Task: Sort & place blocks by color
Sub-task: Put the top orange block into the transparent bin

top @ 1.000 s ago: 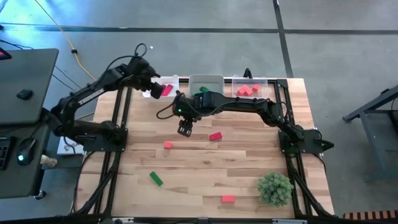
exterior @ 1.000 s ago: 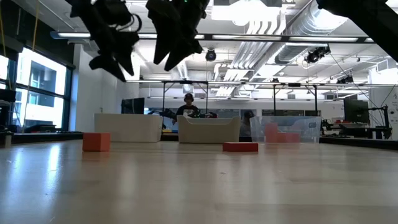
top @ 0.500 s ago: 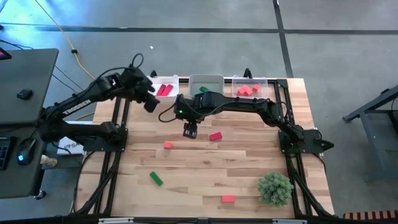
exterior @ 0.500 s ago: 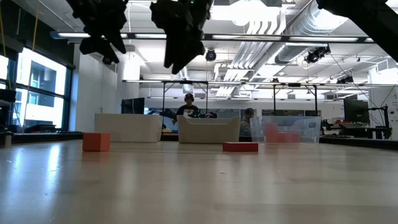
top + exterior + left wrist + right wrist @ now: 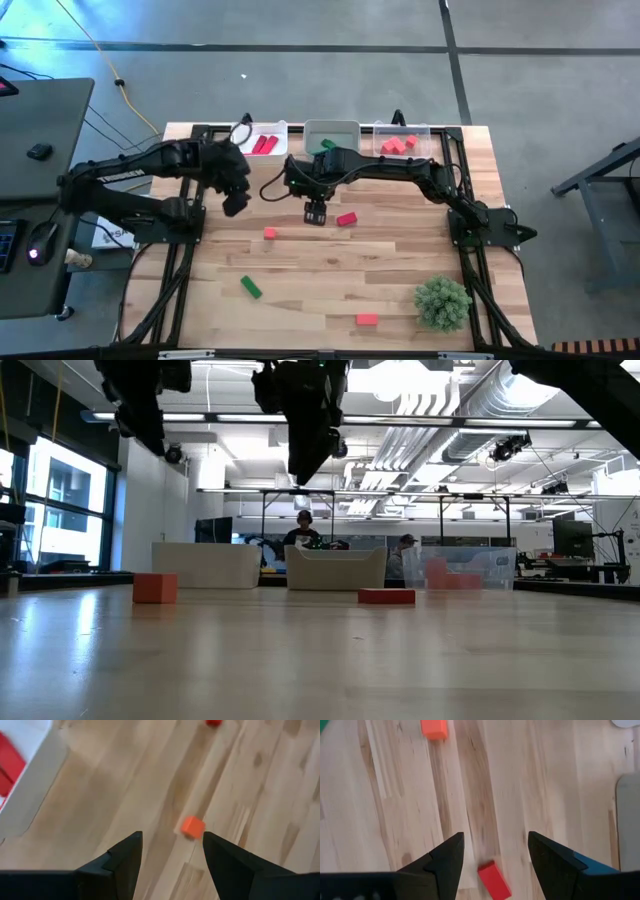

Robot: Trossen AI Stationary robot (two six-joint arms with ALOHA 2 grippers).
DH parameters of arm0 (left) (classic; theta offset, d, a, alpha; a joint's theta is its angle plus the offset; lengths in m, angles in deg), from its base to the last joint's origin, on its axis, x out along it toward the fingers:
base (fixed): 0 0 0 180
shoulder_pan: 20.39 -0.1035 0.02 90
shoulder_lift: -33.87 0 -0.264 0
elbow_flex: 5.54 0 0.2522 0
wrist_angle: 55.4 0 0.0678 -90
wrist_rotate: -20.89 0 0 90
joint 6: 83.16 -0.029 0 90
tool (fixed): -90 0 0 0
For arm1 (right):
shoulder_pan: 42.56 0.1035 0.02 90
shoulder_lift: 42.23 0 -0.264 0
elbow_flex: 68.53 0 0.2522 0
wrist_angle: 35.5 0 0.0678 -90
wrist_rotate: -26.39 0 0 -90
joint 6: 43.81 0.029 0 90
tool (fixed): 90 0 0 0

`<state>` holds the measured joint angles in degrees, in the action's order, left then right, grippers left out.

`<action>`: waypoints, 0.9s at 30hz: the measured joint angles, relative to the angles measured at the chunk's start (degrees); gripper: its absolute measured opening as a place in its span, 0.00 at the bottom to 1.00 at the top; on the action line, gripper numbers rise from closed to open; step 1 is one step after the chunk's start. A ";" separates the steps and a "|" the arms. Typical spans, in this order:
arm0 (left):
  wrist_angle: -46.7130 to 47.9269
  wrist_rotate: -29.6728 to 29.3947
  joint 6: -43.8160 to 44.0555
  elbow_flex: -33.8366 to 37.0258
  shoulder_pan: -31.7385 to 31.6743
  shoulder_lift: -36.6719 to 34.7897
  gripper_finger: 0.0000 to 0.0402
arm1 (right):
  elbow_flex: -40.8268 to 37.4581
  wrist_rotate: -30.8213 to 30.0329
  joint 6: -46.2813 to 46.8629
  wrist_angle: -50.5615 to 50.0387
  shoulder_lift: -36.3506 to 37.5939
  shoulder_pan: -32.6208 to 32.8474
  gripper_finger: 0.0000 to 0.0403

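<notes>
step: mid-sort I reckon, both claws empty and lining up fresh picks off the pale wood-plank tabletop.
right claw: fingers spread apart, nothing between them, hovering near the middle of the tabletop just beside the crimson oblong bar; the wrist view has that bar right between the fingertips.
left claw: also gaping and empty, toward the left edge, looking down at the small coral-orange cube.
next move: my guess, right drops straight down and pinches the bar across its narrow sides, then carries it to the far edge.
bins: three plastic bins along the far edge; the far-left bin holds crimson bars, the middle bin shows some green, the right bin coral pieces.
leftovers: green bar toward the near-left corner, coral-red bar by the near edge.
feel: blocks look matte, hard, square-edged. Should grip fine.
</notes>
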<state>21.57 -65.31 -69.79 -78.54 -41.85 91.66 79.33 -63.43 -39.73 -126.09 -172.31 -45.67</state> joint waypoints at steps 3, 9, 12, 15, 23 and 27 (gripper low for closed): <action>-0.01 -1.72 -0.04 1.63 4.01 0.02 0.50 | 0.00 0.11 -0.37 -0.61 0.00 0.00 0.52; -1.62 -5.18 -0.50 5.42 10.55 0.02 0.50 | 0.00 0.34 -1.58 -1.02 0.00 -0.02 0.52; -4.50 -6.42 -0.47 7.57 13.01 0.04 0.50 | 0.00 0.33 -1.58 -1.02 0.00 0.00 0.52; -6.90 -6.61 -0.49 9.46 14.87 0.04 0.50 | 0.00 0.33 -1.60 -1.46 0.00 -0.02 0.52; -17.14 -6.52 -0.07 15.63 18.85 0.07 0.50 | 0.00 -0.71 -2.64 -5.19 0.00 -0.05 0.52; -21.94 -6.43 -1.58 16.99 20.47 1.58 0.50 | 0.00 -1.46 -2.63 -7.47 0.00 -0.38 0.52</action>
<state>-0.37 -71.74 -71.37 -61.55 -21.38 93.24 79.33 -64.89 -42.36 -133.56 -172.31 -46.05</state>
